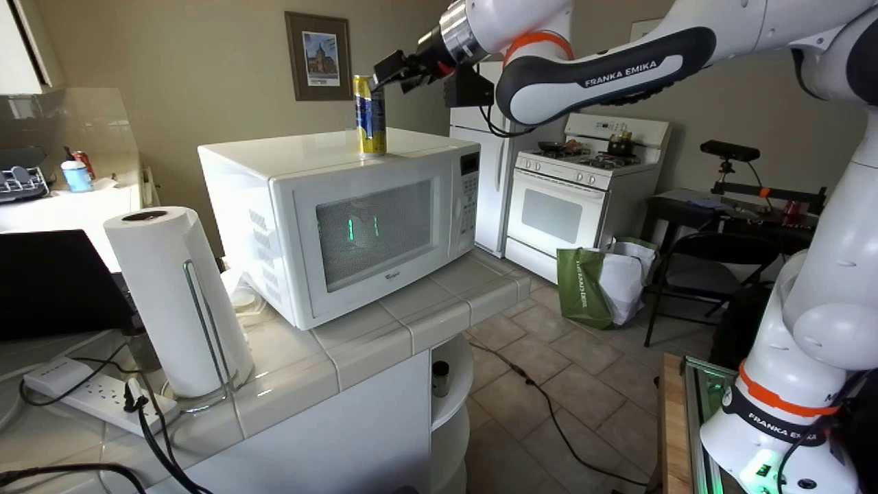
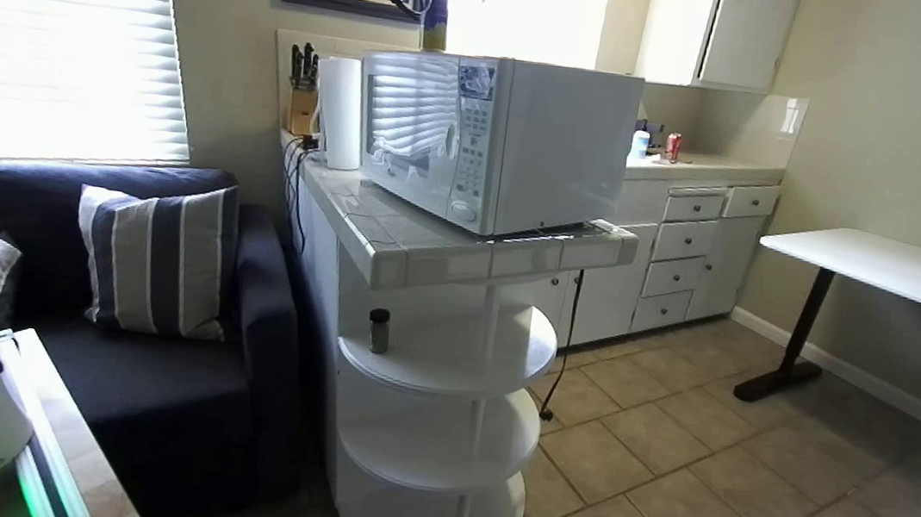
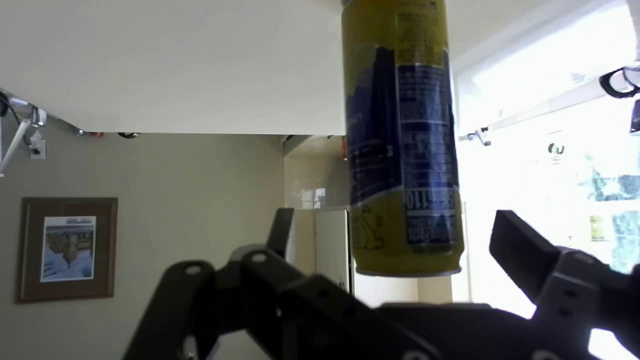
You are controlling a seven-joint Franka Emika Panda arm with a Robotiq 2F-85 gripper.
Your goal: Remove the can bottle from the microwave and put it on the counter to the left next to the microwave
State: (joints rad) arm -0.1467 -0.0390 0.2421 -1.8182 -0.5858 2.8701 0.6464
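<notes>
Wrist view: the gripper [image 3: 393,220] is spread wide, holding nothing; the can [image 3: 402,140] stands on top of the microwave [image 1: 343,226]. Tbh I'd center it between the 2 fingers [image 3: 520,245], squeeze gently, then lift straight up before going sideways.

In an exterior view: beige wall [image 1: 206,68] with framed picture [image 1: 321,58], behind and left of the hand [image 1: 392,82] | white stove [image 1: 555,219] and fridge [image 1: 491,182], behind, lower right | tiled floor [image 1: 521,425], below | in an exterior view: blinds [image 2: 50,56], left of the hand | dark sofa [image 2: 177,387], lower left | glaring window [image 2: 524,6], right | white desk [image 2: 901,274], lower right
</notes>
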